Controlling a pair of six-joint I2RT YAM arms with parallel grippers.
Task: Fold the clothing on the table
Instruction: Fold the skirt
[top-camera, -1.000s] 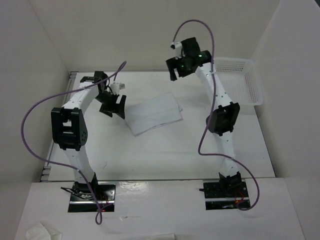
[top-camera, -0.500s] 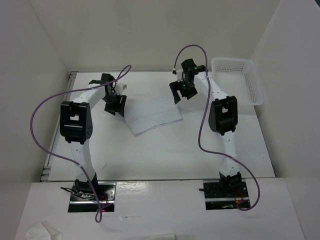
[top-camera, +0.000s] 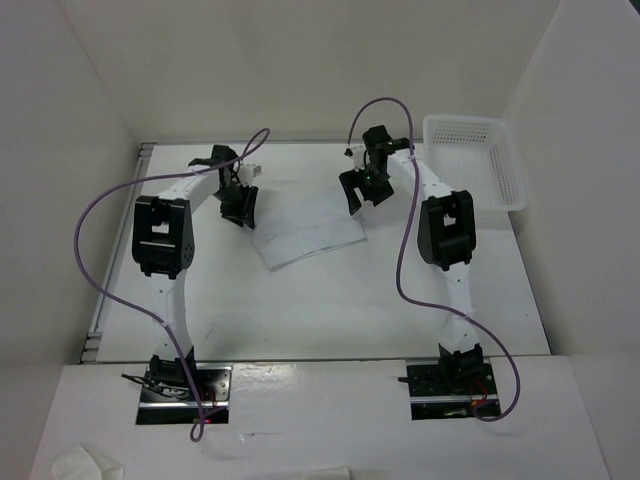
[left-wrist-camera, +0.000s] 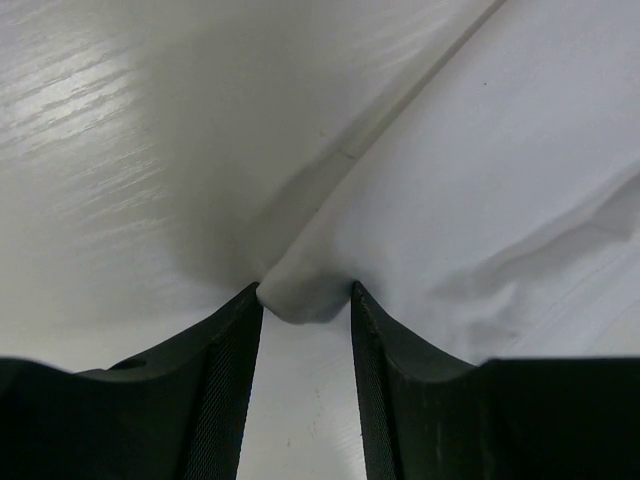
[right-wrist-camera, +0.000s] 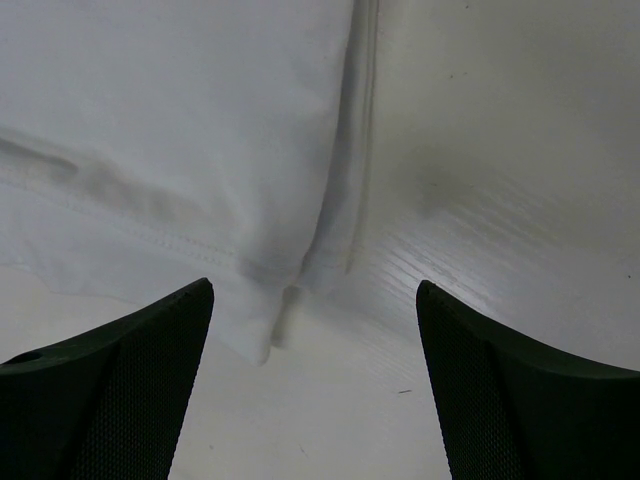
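The clothing (top-camera: 305, 230), a plain white folded piece, lies flat at the middle of the table (top-camera: 300, 320). My left gripper (top-camera: 240, 205) is down at its left corner. In the left wrist view the jaws (left-wrist-camera: 305, 292) have narrowed around that corner of the clothing (left-wrist-camera: 480, 180), which bunches between both fingertips while a gap still shows behind it. My right gripper (top-camera: 362, 190) hovers at the far right corner. In the right wrist view it (right-wrist-camera: 312, 287) stands wide open, with the clothing's hemmed corner (right-wrist-camera: 180, 120) between the fingers and touching neither.
A white mesh basket (top-camera: 478, 160) stands at the table's back right corner. A crumpled white wad (top-camera: 85, 465) lies on the near ledge at the bottom left. White walls close in the table on three sides.
Both arms dropped from above onto the clothing's two far corners. The left jaws narrowed from wide open onto the left corner. The right jaws stayed wide.
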